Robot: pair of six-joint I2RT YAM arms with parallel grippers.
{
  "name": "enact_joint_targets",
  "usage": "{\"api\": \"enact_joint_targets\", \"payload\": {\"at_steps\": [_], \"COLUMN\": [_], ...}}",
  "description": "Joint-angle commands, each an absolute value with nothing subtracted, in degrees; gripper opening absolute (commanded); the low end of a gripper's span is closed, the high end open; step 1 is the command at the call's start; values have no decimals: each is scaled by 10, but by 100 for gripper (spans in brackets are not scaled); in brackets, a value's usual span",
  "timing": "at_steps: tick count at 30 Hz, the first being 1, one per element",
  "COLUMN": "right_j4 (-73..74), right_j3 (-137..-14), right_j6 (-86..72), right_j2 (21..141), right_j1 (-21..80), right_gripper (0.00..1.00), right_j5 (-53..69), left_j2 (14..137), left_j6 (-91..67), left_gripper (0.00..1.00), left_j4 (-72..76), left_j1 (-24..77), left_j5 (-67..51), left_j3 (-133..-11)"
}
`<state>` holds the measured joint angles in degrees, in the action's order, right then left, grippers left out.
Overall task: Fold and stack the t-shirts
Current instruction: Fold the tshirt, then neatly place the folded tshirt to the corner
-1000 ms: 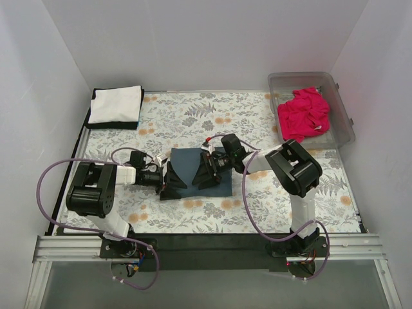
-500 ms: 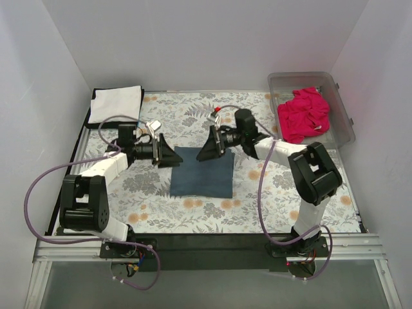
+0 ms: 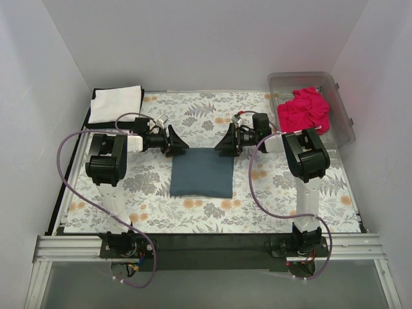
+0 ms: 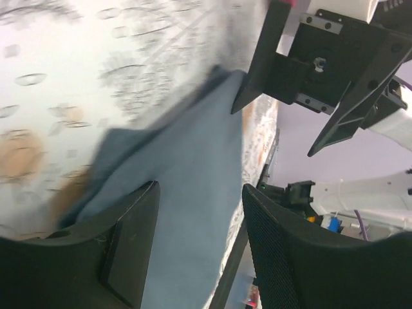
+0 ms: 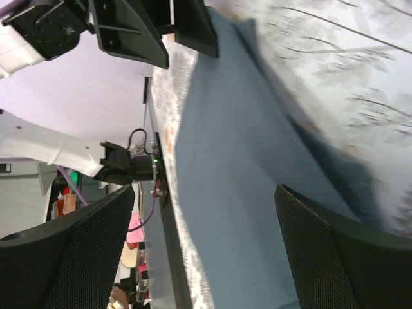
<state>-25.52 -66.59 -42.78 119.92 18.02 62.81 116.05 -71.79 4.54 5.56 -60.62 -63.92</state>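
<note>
The dark slate-blue t-shirt (image 3: 201, 172) lies flat as a folded rectangle in the middle of the table. My left gripper (image 3: 179, 143) hangs open just over its far left corner. My right gripper (image 3: 224, 141) hangs open over its far right corner. In the left wrist view the jaws (image 4: 199, 193) stand partly open with only the blue fabric (image 4: 187, 167) below. The right wrist view shows an open gripper (image 5: 205, 192) over blue fabric (image 5: 244, 161). The white t-shirt (image 3: 114, 103) lies folded on the black one (image 3: 112, 124) at the far left. The magenta-pink t-shirt (image 3: 304, 112) lies crumpled in the bin.
The floral cloth (image 3: 270, 193) covers the table. The clear plastic bin (image 3: 341, 103) stands at the far right corner. White walls close in the sides and back. Each wrist view shows the other gripper across the shirt's far edge.
Both grippers have moved from the shirt's middle to its far edge and now stand open. The blue shirt, raised in a fold a second ago, now lies flat.
</note>
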Motion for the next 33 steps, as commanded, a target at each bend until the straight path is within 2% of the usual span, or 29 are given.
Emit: {"api": "enact_joint_targets", "payload": {"at_steps": [1, 8, 11, 13, 16, 20, 25, 28, 33], "right_j4": [-244, -99, -32, 51, 155, 236, 280, 287, 288], "right_j3": [-678, -754, -840, -882, -946, -929, -860, -833, -846], "right_j6": [-377, -265, -216, -141, -41, 73, 195, 210, 216], "right_j2": [1230, 1256, 1241, 1210, 1157, 1066, 972, 969, 1026], "right_j1": [161, 150, 151, 153, 167, 227, 428, 497, 623], "right_gripper": [95, 94, 95, 98, 98, 98, 98, 95, 81], "right_j5": [612, 554, 543, 517, 445, 325, 123, 47, -40], "left_j2": [1178, 1205, 1155, 1102, 1022, 897, 760, 735, 717], "left_j6": [-716, -711, -668, -605, -534, -559, -586, -595, -636], "left_gripper": [52, 55, 66, 80, 90, 92, 93, 93, 86], "left_j4": [71, 71, 15, -42, -149, -191, -266, -305, -332], "left_j1": [49, 26, 7, -13, -36, -67, -96, -104, -154], "left_j5": [-574, -573, -568, -561, -522, -489, -484, -451, -438], "left_j3": [-646, -665, -710, -755, -771, -706, -646, -646, -617]}}
